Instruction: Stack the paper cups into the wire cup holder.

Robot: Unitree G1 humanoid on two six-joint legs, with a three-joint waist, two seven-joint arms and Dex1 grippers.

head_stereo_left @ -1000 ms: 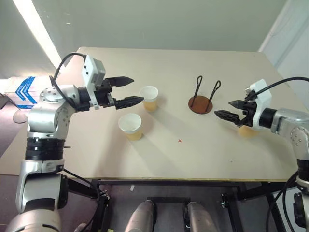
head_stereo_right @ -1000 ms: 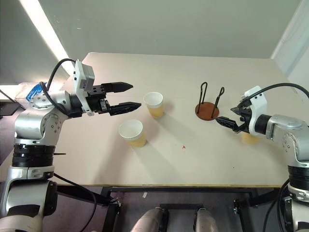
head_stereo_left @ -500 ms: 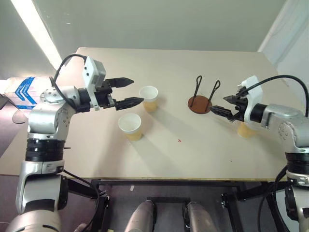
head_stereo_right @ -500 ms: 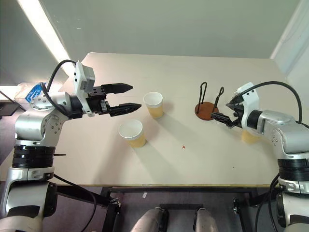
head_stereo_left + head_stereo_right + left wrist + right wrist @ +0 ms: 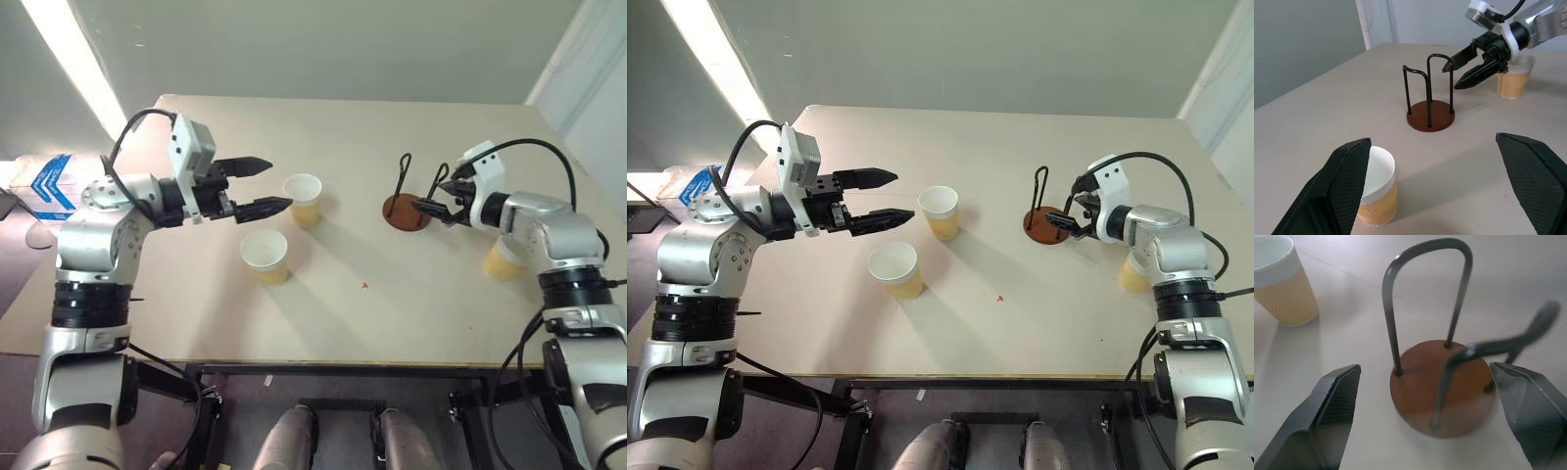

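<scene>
Presently both grippers are wide open, empty; right gripper point(image 5: 428, 208) crowds the wire cup holder point(image 5: 407, 210), risking tipping it.

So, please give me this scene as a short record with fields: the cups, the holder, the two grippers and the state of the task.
paper cups: three on the table, all upright and apart; two near the left gripper, one behind the right arm
wire cup holder: upright, holds no cup
left gripper: open, holds nothing, hovers beside the far cup
right gripper: open, holds nothing, fingers at the holder's wire loops
task state: no cup stacked yet
</scene>
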